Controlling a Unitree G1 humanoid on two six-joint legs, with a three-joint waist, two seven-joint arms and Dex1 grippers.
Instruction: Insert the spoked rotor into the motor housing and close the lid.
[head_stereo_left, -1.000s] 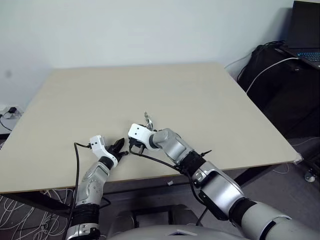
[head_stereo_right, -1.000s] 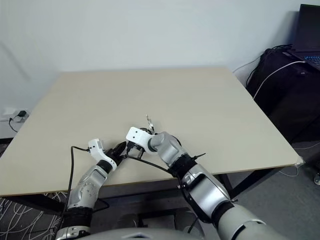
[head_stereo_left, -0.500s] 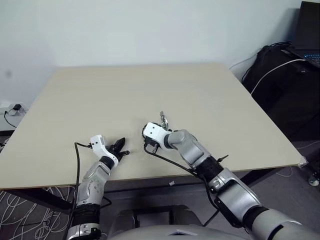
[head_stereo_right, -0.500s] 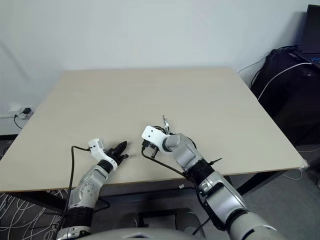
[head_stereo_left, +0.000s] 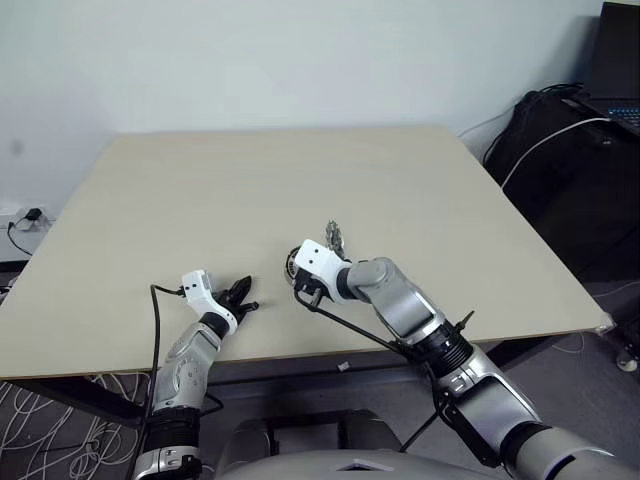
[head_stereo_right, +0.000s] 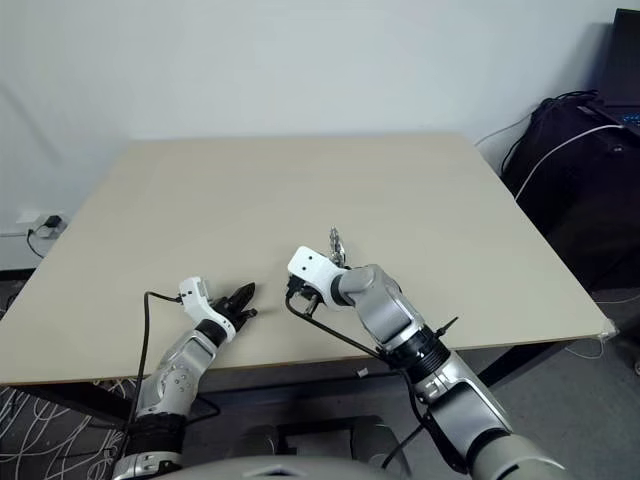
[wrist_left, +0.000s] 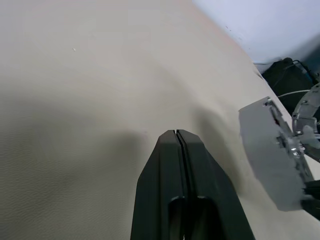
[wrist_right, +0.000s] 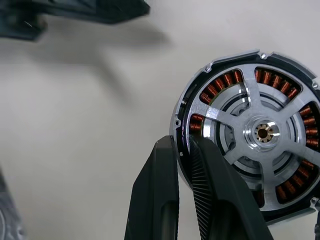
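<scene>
Behind the beige table (head_stereo_left: 200, 190) rises a white wall (head_stereo_left: 250, 60).

No lettering, label, brand mark, number or sign can be read anywhere in these views.

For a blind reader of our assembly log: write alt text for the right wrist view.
The right hand pinches the rim of the motor housing, one black finger outside the rim and one inside. The silvery spoked rotor sits in the housing over copper windings, above the beige table.
</scene>
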